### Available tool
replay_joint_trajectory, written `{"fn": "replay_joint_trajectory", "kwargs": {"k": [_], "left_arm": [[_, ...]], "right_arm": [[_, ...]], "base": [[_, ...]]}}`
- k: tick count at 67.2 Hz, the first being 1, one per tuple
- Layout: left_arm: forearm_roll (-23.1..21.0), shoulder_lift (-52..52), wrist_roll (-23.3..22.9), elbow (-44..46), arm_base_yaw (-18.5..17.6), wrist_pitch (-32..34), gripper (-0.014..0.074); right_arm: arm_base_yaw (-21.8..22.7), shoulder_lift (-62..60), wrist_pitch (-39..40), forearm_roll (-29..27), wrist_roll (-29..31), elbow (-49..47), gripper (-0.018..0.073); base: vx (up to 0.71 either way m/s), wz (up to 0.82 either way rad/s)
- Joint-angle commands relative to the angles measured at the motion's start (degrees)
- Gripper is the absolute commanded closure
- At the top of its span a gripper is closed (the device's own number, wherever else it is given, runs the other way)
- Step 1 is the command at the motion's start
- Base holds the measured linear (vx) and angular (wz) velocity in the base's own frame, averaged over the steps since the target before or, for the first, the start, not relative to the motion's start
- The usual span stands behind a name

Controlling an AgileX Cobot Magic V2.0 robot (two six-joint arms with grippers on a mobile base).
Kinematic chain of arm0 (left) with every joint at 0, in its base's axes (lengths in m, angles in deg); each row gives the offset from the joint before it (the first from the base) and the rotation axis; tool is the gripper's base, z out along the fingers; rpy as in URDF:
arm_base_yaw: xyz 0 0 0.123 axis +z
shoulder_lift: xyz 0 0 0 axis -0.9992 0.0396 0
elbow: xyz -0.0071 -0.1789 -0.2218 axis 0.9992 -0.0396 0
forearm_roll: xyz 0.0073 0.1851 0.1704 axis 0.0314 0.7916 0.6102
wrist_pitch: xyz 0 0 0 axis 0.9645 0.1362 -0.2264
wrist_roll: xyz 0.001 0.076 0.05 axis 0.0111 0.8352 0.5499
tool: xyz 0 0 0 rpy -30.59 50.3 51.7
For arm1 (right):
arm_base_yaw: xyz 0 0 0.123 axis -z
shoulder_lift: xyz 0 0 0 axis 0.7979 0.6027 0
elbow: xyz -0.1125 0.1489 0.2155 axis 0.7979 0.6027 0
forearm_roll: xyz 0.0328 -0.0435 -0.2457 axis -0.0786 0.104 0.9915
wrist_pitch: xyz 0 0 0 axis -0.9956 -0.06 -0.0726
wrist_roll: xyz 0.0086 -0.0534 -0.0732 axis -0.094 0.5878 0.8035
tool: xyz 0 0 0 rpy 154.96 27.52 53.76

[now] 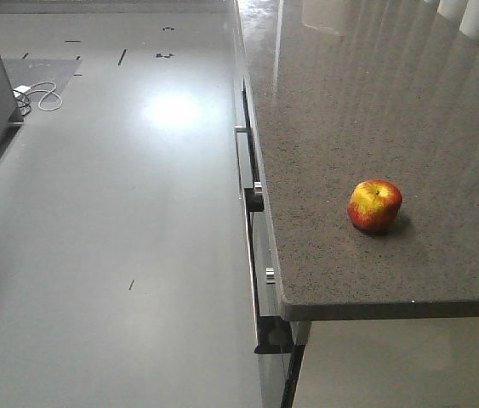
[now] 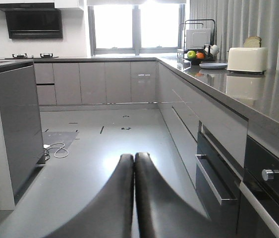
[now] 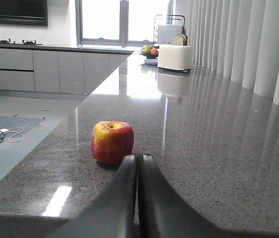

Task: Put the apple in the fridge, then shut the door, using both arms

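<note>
The apple, red with yellow patches, sits on the speckled grey countertop near its front edge. In the right wrist view the apple lies just ahead and slightly left of my right gripper, which is shut and empty, just short of the countertop's front edge. My left gripper is shut and empty, out over the floor, left of the counter's drawer fronts. Neither gripper shows in the front view. The fridge and its door are out of view.
Drawer and oven handles stick out from the counter's left face. A toaster and a fruit bowl stand far down the counter. A dark-sided counter cabinet stands at the left, with a white cable on the floor.
</note>
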Motion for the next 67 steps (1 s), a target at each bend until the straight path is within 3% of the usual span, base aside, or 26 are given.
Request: {"fn": "replay_joint_trajectory", "kwargs": {"k": [1,8,14,21,24,31,45,59,67], "left_arm": [[0.0,-0.76,-0.12,0.98,0.06,3.89,0.0603],[0.0,-0.76,-0.12,0.98,0.06,3.89,0.0603],[0.0,-0.76,-0.12,0.98,0.06,3.89,0.0603],[0.0,-0.76,-0.12,0.98,0.06,3.89,0.0603],[0.0,-0.76,-0.12,0.98,0.06,3.89,0.0603],[0.0,-0.76,-0.12,0.98,0.06,3.89,0.0603],[0.0,-0.76,-0.12,0.98,0.06,3.89,0.0603],[0.0,-0.76,-0.12,0.98,0.06,3.89,0.0603],[0.0,-0.76,-0.12,0.98,0.06,3.89,0.0603]], "right_arm": [[0.0,-0.6,4.13,0.43,0.27,-0.27,0.0562],[0.0,-0.6,6.12,-0.43,-0.04,-0.27,0.0562],[0.0,-0.6,8.37,-4.71,-2.45,-0.27,0.0562],[0.06,-0.6,16.43,-5.01,-2.46,-0.78,0.0562],[0.06,-0.41,16.23,-6.11,-2.45,-2.15,0.0562],[0.06,2.49,6.34,-7.21,-2.12,-9.19,0.0562],[0.0,15.39,-15.05,-2.41,-2.05,-26.36,0.0562],[0.0,27.78,-25.84,-1.7,-1.41,-37.45,0.0546],[0.0,34.89,-30.95,-3.12,2.63,-42.12,0.0462]], "base": [[0.0,0.0],[0.0,0.0],[0.0,0.0],[0.0,0.0],[0.0,0.0],[0.0,0.0],[0.0,0.0],[0.0,0.0],[0.0,0.0]]}}
